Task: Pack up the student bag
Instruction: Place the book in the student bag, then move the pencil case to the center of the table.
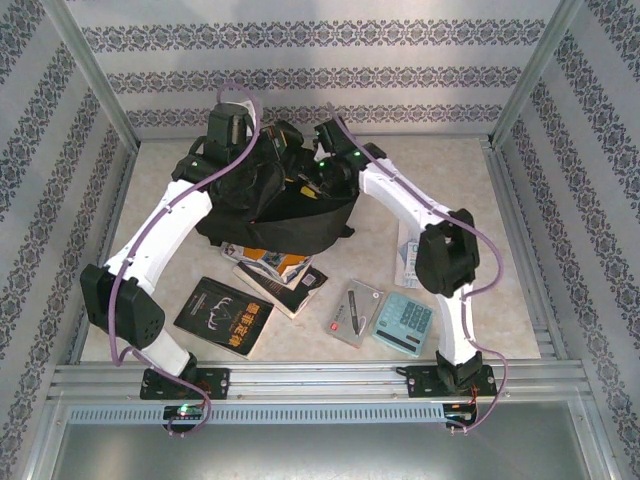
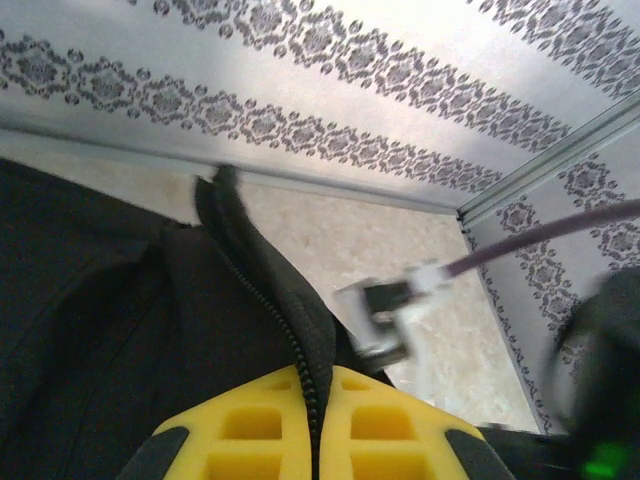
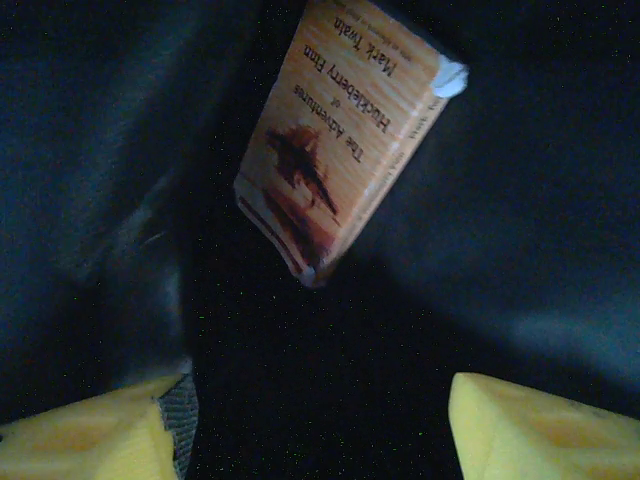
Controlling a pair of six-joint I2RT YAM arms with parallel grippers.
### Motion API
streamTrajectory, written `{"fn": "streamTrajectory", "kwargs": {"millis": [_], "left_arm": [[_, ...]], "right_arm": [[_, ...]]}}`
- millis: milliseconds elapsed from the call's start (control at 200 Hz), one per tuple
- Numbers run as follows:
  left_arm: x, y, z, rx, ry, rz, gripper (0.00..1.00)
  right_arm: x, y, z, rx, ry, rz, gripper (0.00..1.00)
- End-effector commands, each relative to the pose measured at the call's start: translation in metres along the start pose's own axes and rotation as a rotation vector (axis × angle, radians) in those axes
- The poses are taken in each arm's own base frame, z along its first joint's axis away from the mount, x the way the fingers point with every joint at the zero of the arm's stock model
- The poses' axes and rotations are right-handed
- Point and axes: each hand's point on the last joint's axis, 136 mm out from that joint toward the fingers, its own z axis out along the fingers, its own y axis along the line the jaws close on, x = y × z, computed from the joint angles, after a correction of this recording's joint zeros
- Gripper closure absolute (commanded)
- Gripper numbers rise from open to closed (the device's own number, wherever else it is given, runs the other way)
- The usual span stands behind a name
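On the left, the left arm [image 1: 160,225] reaches to the far-left rim of the student bag [image 1: 290,215]. In its wrist view the left jaws are pressed together on the zipped edge [image 2: 270,290] of the black fabric, lifting it so the mouth stands open. Near that arm's base a black-covered book [image 1: 223,316] lies on the table [image 1: 330,350]. The bag sits in the middle of the far half of the table, its near edge overlapping a small stack of books [image 1: 282,275]. From the right, the right arm [image 1: 400,195] dips into the opening. The right jaws stand apart and hold nothing, and an orange paperback [image 3: 340,140] lies beyond them on the dark lining, clear of both fingertips [image 3: 540,430]. Further right on the table wait a grey flat case [image 1: 353,312], a calculator [image 1: 403,322] and a white leaflet [image 1: 408,262]. This looks like the end of one drop-off, with most items not yet packed. The next move calls for drawing the right arm up without snagging the rim, then reaching for a nearby item while the left holds the mouth wide.
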Motion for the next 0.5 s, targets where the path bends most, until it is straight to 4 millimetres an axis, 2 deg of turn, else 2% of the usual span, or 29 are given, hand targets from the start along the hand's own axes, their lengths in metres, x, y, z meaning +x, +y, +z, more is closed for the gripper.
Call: {"fn": "streamTrajectory", "kwargs": {"millis": [0,140,250,370,495], "left_arm": [[0.003,0.009,0.01,-0.008,-0.007,-0.028,1.0],[0.011,0.008,0.013,0.008,0.012,-0.041,1.0],[0.026,0.004,0.016,0.021,0.04,-0.048,1.0],[0.043,-0.002,0.019,0.035,0.077,-0.069,1.0],[0.052,-0.004,0.015,0.04,0.094,-0.079,1.0]], "right_arm": [[0.005,-0.015,-0.038,0.125,-0.05,-0.069,0.34],[0.003,-0.04,-0.084,0.293,-0.157,-0.126,0.33],[0.015,-0.055,-0.11,0.347,-0.171,-0.14,0.34],[0.052,-0.083,-0.123,0.39,-0.066,-0.156,0.38],[0.115,-0.121,-0.123,0.402,0.132,-0.199,0.46]]}}
